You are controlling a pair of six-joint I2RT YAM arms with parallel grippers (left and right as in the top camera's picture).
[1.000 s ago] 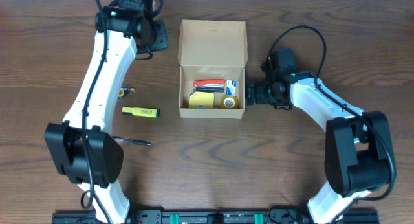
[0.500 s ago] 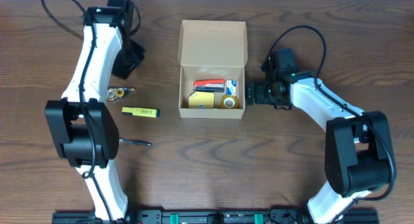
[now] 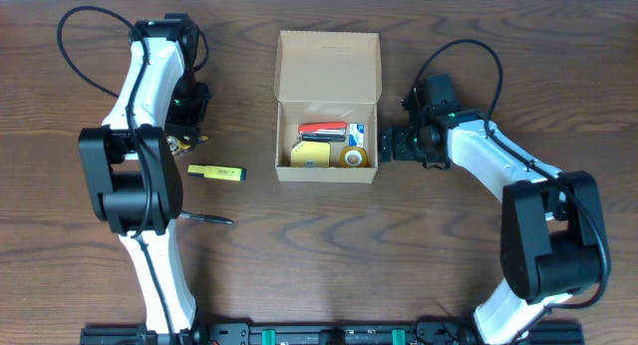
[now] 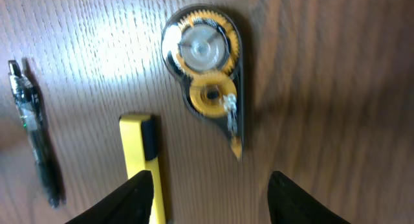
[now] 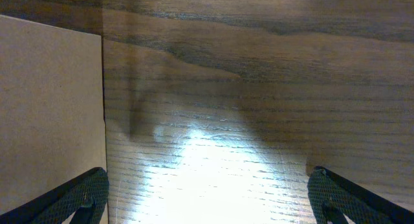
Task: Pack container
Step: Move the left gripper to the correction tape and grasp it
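Note:
The container (image 3: pixel 288 136) is a tan cardboard box at the table's middle. Its flap lid (image 3: pixel 329 61) is open toward the back, and it holds several small stationery items. My left gripper (image 3: pixel 185 114) is open and empty. It hovers just above a clear correction-tape dispenser with yellow gears (image 3: pixel 181 141), which also shows in the left wrist view (image 4: pixel 206 68) ahead of the open fingers (image 4: pixel 210 180). My right gripper (image 3: pixel 391 144) is open and empty beside the box's right wall (image 5: pixel 48 114), with bare wood between its fingers (image 5: pixel 207 179).
A yellow highlighter (image 3: pixel 215 172) lies left of the box and also shows in the left wrist view (image 4: pixel 139 166). A dark pen (image 3: pixel 204 219) lies nearer the front and shows in the left wrist view (image 4: pixel 35 146). Both arms' cables loop over the table's back.
My left arm swung left from beside the box's lid and came forward over the correction-tape dispenser. The right arm and the box have not moved.

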